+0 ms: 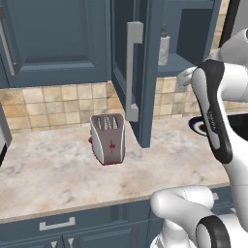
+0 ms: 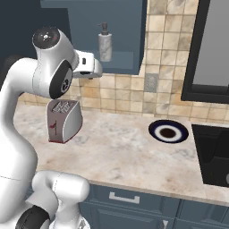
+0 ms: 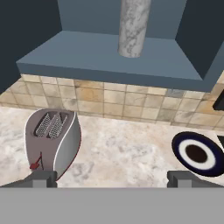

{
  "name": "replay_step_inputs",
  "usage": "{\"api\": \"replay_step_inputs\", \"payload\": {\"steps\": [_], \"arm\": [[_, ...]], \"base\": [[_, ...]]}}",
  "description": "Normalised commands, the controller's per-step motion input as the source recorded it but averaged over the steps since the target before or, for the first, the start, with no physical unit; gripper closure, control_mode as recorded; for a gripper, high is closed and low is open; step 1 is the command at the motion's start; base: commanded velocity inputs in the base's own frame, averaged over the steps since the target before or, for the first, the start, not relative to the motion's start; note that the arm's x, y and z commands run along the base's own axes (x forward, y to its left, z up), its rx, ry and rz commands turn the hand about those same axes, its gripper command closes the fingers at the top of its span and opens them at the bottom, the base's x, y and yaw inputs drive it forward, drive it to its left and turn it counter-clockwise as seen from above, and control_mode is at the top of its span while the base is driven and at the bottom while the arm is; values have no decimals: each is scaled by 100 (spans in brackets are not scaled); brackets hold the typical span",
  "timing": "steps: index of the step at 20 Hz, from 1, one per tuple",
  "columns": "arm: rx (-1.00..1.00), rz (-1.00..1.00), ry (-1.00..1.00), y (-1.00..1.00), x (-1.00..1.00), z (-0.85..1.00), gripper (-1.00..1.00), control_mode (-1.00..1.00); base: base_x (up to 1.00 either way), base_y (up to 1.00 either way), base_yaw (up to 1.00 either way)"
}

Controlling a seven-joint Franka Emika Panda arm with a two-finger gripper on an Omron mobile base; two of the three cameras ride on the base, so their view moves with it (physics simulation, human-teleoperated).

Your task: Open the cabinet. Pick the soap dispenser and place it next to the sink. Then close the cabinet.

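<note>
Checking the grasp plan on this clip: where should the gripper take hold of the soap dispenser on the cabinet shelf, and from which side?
Probably the marbled cylindrical body of the soap dispenser, below the narrow pump head. It stands upright on the shelf of the cabinet, so a level approach from the open front, fingers either side, suits best. The gripper is open, slightly above shelf level.

Flat, even rendered light on all my views, no glare. Soft shadow under the toaster on the counter. Cabinet interior dimmer than the tiles. Everything is slightly soft and low-res; no edge distortion noticed.
</note>
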Motion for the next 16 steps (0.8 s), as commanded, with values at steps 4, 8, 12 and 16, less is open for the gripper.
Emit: {"api": "replay_step_inputs", "payload": {"steps": [4,8,12,16], "arm": [[9,-13,0,0,48,0,-100,-100],[13,-3,0,0,48,0,-100,-100],[8,0,-3,0,54,0,-100,-100],[0,0,0,0,52,6,-100,-100]], "base": [[0,0,0],[0,0,0],[0,0,0],[0,0,0]]}}
